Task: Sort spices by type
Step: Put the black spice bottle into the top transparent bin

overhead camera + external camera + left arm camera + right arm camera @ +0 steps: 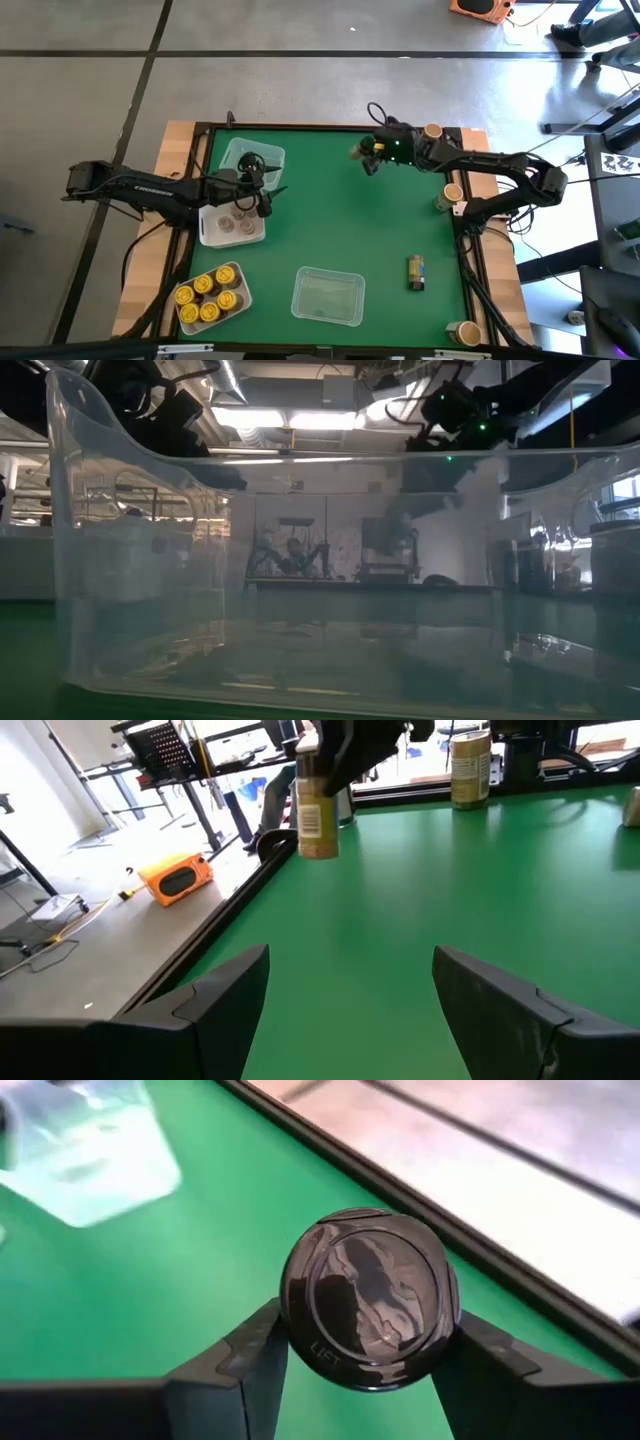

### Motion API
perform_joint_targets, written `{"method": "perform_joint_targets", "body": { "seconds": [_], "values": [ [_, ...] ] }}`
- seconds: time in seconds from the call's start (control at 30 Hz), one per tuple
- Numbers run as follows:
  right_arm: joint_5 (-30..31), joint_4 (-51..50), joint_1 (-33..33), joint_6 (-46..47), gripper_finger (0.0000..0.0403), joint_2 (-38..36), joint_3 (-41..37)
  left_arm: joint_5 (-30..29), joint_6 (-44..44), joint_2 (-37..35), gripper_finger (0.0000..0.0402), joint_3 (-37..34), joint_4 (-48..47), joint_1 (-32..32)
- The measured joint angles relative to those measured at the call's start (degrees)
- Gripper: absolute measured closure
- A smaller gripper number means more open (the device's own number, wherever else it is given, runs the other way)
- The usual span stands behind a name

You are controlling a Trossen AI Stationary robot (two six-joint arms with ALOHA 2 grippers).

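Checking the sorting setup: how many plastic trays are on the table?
4, all in the high view: a clear tray upper left, a white tray just below it, a tray of yellow-lidded jars lower left, and another clear tray bottom centre.

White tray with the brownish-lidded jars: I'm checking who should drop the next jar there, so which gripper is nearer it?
Left. The left gripper hovers at the white tray's far edge; the right gripper holds a dark-lidded jar across the table.
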Motion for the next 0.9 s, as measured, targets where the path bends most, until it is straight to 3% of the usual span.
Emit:
{"method": "perform_joint_targets", "body": {
  "seconds": [0.37,0.6,0.9],
  "values": [
    [-4.5,9.9,3.5,-5.4,0.0198,4.0,2.8,0.0,-1.8,0.0,0.0121,0.0,-0.9,0.4],
    [-9.1,7.7,3.7,-8.4,0.0196,11.5,10.7,0.0,-2.4,0.0,0.0121,0.0,-1.0,0.7],
    [-12.0,-2.6,5.7,-13.2,0.0195,19.7,20.5,0.0,-1.5,0.0,0.0121,0.0,-1.1,0.7]
  ]
}}
